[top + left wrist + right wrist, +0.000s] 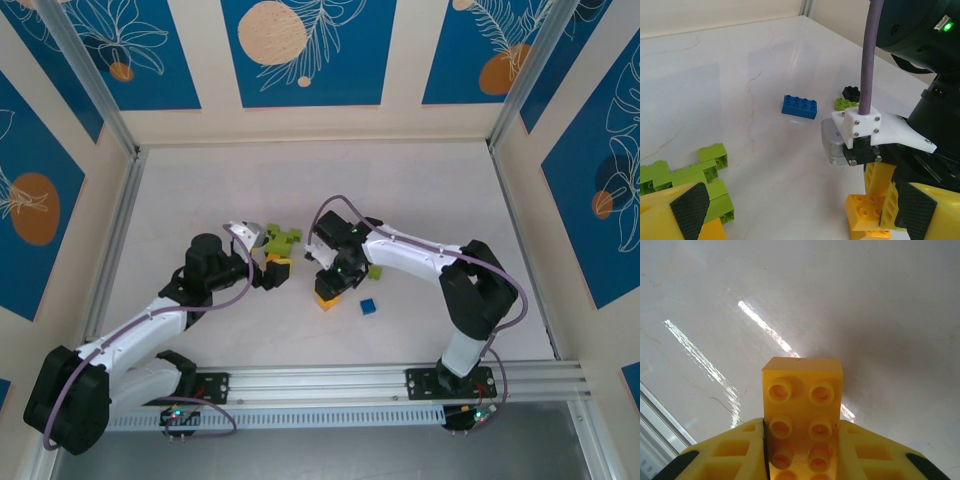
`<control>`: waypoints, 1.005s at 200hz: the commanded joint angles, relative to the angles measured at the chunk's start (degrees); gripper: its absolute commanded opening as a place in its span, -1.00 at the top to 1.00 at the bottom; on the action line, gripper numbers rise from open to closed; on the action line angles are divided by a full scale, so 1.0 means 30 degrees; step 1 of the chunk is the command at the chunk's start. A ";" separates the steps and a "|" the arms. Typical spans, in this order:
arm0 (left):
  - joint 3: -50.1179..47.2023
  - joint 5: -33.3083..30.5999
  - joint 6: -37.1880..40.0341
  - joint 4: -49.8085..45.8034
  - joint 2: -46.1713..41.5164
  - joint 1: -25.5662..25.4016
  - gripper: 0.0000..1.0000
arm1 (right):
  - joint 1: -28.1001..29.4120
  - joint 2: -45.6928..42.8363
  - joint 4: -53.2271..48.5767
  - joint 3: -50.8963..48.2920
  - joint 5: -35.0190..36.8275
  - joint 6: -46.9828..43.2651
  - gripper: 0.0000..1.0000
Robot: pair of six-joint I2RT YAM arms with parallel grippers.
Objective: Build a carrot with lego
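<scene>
left gripper [268, 257]: a bit left of the middle in the top view. Its two yellow fingers [689, 209] stand wide apart, one in each bottom corner of the left wrist view, and nothing is between them.
right gripper [330, 284]: close to the middle in the top view, tipped down at the table. It is pinched narrow on the orange brick.
orange brick [802, 395]: bottom middle of the right wrist view, bumps facing the camera, squeezed between that gripper's two fingers. In the left wrist view it is at the bottom right. I cannot tell if it touches the table.
green bricks [282, 241]: a little heap just above the left gripper in the top view. In the left wrist view they are at the bottom left, just beside the finger there.
blue brick [799, 107]: lies flat by itself in the middle of the left wrist view, well apart from the heap.
small green brick [845, 104]: just right of the blue brick, partly behind a purple cable [870, 55].
black brick [851, 92]: tiny, right behind the small green brick, touching or nearly so.
table [430, 190]: white and shiny, with thin grey lines.
</scene>
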 commanded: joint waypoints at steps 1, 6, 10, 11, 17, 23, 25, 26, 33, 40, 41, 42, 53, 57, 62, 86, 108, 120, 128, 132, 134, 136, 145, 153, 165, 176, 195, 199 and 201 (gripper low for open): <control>0.0495 0.0400 0.0244 0.0440 0.0156 0.0021 -0.99 | 0.0189 0.0450 -0.0202 0.0320 -0.0499 -0.0243 0.38; 0.0481 0.0405 0.0244 0.0440 0.0134 0.0044 -0.99 | 0.0207 0.0508 -0.0196 0.0318 -0.0471 -0.0243 0.38; 0.0476 0.0405 0.0254 0.0440 0.0134 0.0042 -0.99 | 0.0235 0.0528 -0.0231 0.0303 -0.0448 -0.0243 0.38; 0.0490 0.0405 0.0255 0.0440 0.0132 0.0029 -0.99 | 0.0236 0.0532 -0.0237 0.0313 -0.0444 -0.0243 0.38; 0.0503 0.0401 0.0244 0.0439 0.0128 0.0027 -0.99 | 0.0268 0.0571 -0.0253 0.0285 -0.0371 -0.0251 0.38; 0.0503 0.0400 0.0251 0.0441 0.0118 0.0042 -0.99 | 0.0280 0.0605 -0.0300 0.0293 -0.0329 -0.0251 0.38; 0.0503 0.0404 0.0240 0.0441 0.0127 0.0044 -0.99 | 0.0292 0.0612 -0.0316 0.0271 -0.0332 -0.0253 0.38; 0.0489 0.0404 0.0233 0.0441 0.0114 0.0029 -0.99 | 0.0308 0.0618 -0.0309 0.0252 -0.0327 -0.0248 0.38; 0.0479 0.0397 0.0261 0.0440 0.0113 0.0022 -0.99 | 0.0310 0.0610 -0.0339 0.0232 -0.0295 -0.0249 0.38; 0.0454 0.0405 0.0255 0.0440 0.0106 0.0044 -0.99 | 0.0319 0.0583 -0.0357 0.0176 -0.0272 -0.0243 0.38; 0.0464 0.0405 0.0255 0.0440 0.0118 0.0044 -0.99 | 0.0322 0.0575 -0.0359 0.0176 -0.0268 -0.0243 0.38; 0.0469 0.0405 0.0255 0.0440 0.0109 0.0030 -0.99 | 0.0323 0.0556 -0.0375 0.0176 -0.0266 -0.0243 0.38; 0.0481 0.0393 0.0252 0.0433 0.0121 0.0042 -0.99 | 0.0325 0.0468 -0.0442 0.0076 -0.0184 -0.0243 0.38; 0.0452 0.0422 0.0233 0.0436 0.0133 0.0028 -0.99 | 0.0325 0.0441 -0.0498 0.0030 -0.0135 -0.0243 0.38; 0.0465 0.0424 0.0252 0.0464 0.0157 0.0030 -0.99 | 0.0325 0.0383 -0.0493 -0.0014 -0.0078 -0.0252 0.38; 0.0452 0.0435 0.0241 0.0470 0.0181 0.0027 -0.99 | 0.0310 0.0085 -0.0601 -0.0227 0.0054 -0.0225 0.38; 0.0452 0.0447 0.0228 0.0470 0.0164 0.0044 -0.99 | 0.0324 -0.0216 -0.0631 -0.0395 0.0137 -0.0142 0.38; 0.0463 0.0459 0.0238 0.0470 0.0145 0.0042 -0.99 | 0.0325 -0.0330 -0.0668 -0.0432 0.0146 -0.0098 0.38; 0.0470 0.0461 0.0226 0.0470 0.0145 0.0057 -0.99 | 0.0325 -0.0368 -0.0681 -0.0467 0.0212 -0.0111 0.38; 0.0457 0.0460 0.0228 0.0470 0.0131 0.0029 -0.99 | 0.0325 -0.0412 -0.0679 -0.0469 0.0231 -0.0072 0.38; 0.0463 0.0462 0.0226 0.0470 0.0152 0.0040 -0.99 | 0.0325 -0.0440 -0.0667 -0.0491 0.0255 -0.0076 0.38; 0.0449 0.0463 0.0219 0.0484 0.0150 0.0058 -0.99 | 0.0325 -0.0433 -0.0679 -0.0497 0.0305 -0.0092 0.38; 0.0449 0.0467 0.0248 0.0468 0.0148 0.0035 -0.99 | 0.0325 -0.0561 -0.0625 -0.0555 0.0329 -0.0053 0.38; 0.0464 0.0485 0.0230 0.0441 0.0138 0.0042 -0.99 | 0.0325 -0.0649 -0.0639 -0.0586 0.0347 0.0005 0.38; 0.0458 0.0479 0.0228 0.0463 0.0156 0.0040 -0.99 | 0.0324 -0.0794 -0.0597 -0.0643 0.0344 0.0056 0.38; 0.0447 0.0487 0.0227 0.0469 0.0146 0.0016 -0.99 | 0.0323 -0.0871 -0.0666 -0.0645 0.0364 0.0104 0.38; 0.0454 0.0487 0.0226 0.0470 0.0159 0.0029 -0.99 | 0.0353 -0.0986 -0.0727 -0.0703 0.0333 0.0165 0.38; 0.0471 0.0492 0.0240 0.0470 0.0174 0.0016 -0.99 | 0.0354 -0.0961 -0.0730 -0.0725 0.0322 0.0200 0.38; 0.0473 0.0471 0.0229 0.0470 0.0170 0.0030 -0.99 | 0.0361 -0.0958 -0.0724 -0.0731 0.0322 0.0197 0.38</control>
